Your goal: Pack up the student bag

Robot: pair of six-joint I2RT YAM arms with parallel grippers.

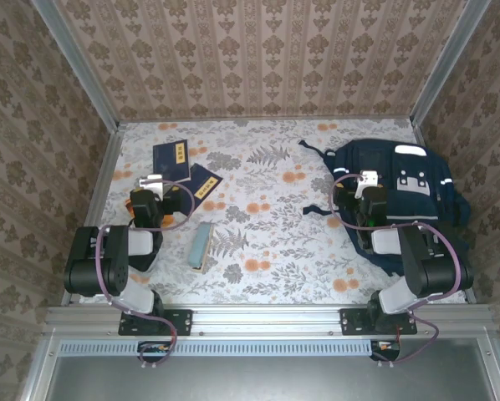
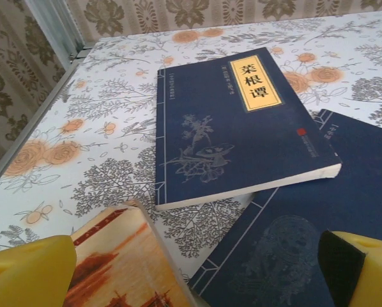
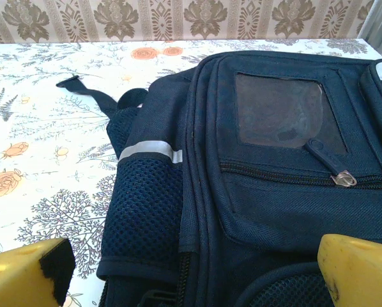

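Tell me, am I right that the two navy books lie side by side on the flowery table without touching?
Not quite. They overlap: the yellow-labelled navy book rests partly on the other navy book, as the left wrist view shows.

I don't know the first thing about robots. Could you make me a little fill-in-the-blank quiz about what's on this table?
1. The backpack lies on the ____ side of the table.
2. The label on the upper navy book is ____.
3. The left gripper has its jaws ____, over an orange book.

Missing words: right; yellow; open.
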